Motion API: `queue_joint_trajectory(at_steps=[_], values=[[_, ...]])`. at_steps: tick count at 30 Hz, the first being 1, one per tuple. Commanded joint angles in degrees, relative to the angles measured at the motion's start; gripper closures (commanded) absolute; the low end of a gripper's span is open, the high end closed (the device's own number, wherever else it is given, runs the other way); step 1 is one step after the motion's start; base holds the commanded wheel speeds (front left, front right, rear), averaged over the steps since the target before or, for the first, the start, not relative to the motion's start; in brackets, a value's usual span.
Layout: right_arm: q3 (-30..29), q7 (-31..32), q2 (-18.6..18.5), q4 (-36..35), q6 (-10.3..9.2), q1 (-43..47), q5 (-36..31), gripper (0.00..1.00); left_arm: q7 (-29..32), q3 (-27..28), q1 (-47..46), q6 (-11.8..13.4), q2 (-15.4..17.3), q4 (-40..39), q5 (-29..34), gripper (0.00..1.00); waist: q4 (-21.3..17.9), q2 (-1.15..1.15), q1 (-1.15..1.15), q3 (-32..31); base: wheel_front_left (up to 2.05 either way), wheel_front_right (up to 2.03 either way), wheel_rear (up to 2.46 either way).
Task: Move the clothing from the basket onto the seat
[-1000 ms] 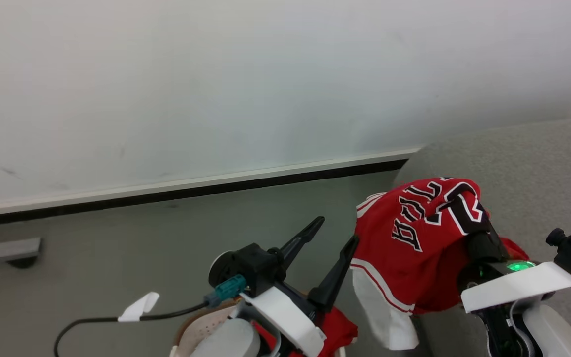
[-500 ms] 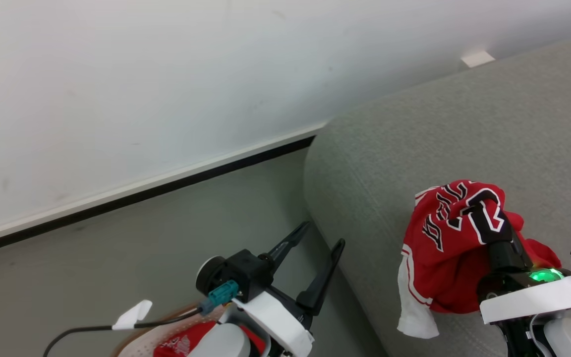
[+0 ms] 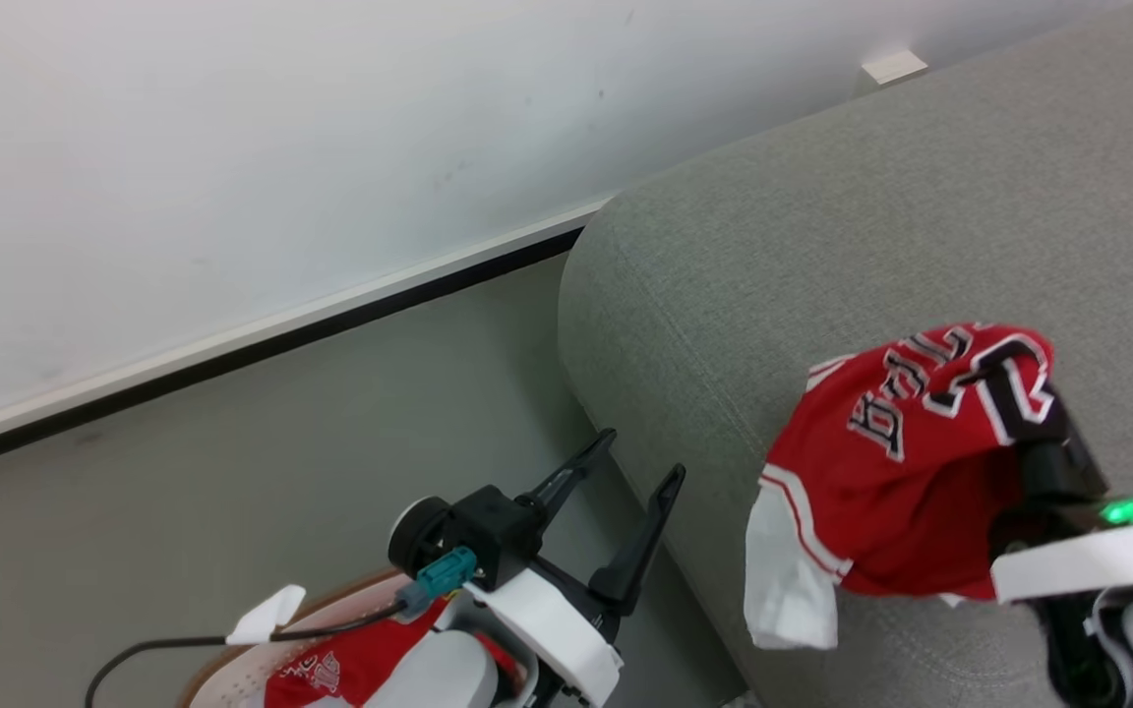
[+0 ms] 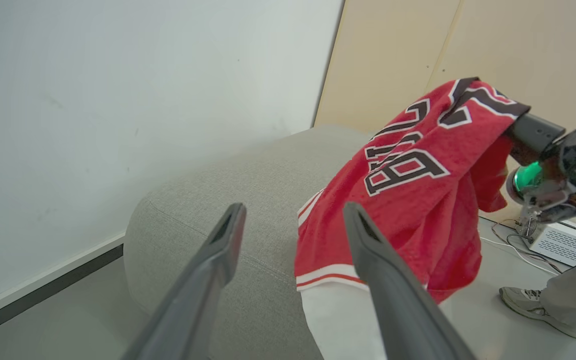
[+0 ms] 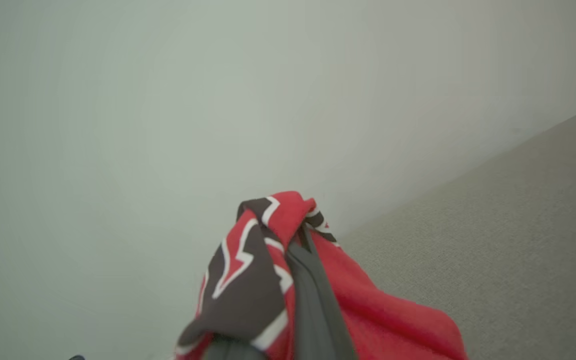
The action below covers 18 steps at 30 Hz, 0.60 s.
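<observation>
Jersey (image 3: 881, 472): soft, light, limp, judged best taken by a bunched fold. It is hung above the sofa (image 3: 822, 216), at its left end, and pinched by the clenched right gripper (image 5: 304, 252). Left gripper (image 3: 643, 454) is spread, empty.

You have one readable text here: the black letters edged in white on the red jersey (image 3: 881, 482). In the left wrist view the jersey (image 4: 408, 200) shows that lettering (image 4: 402, 172) tilted. You can read a clear B, then what looks like a U and an L, before the row runs into a fold (the rest of the word is lost there). In the head view the same lettering (image 3: 906, 398) is tilted too. Beside it is a large numeral (image 3: 1014, 388) that reads as a 2, partly wrapped over the top of the cloth. The red shorts (image 3: 330, 664) in the basket (image 3: 222, 661) carry small white marks, too small for you to read.
</observation>
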Motion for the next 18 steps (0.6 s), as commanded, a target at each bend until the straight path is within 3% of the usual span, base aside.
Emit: queue_joint_trajectory(at_steps=[1, 18], values=[[-0.65, -0.02, -0.61, 0.47, -0.1, -1.71, -0.05, 1.0, -0.03, 0.2, -0.45, -0.14, 0.17, 0.29, 0.52, 0.0, 0.5, 0.0, 0.0, 0.5, 0.0, 0.0, 0.0], [-4.55, -0.01, -13.31, 15.54, -0.1, -30.77, -2.63, 1.0, -0.03, -1.49, -7.83, -0.22, 1.75, 0.3, 3.12, 0.0, 9.64, 0.0, 0.0, 15.58, 0.0, 0.0, 0.0]])
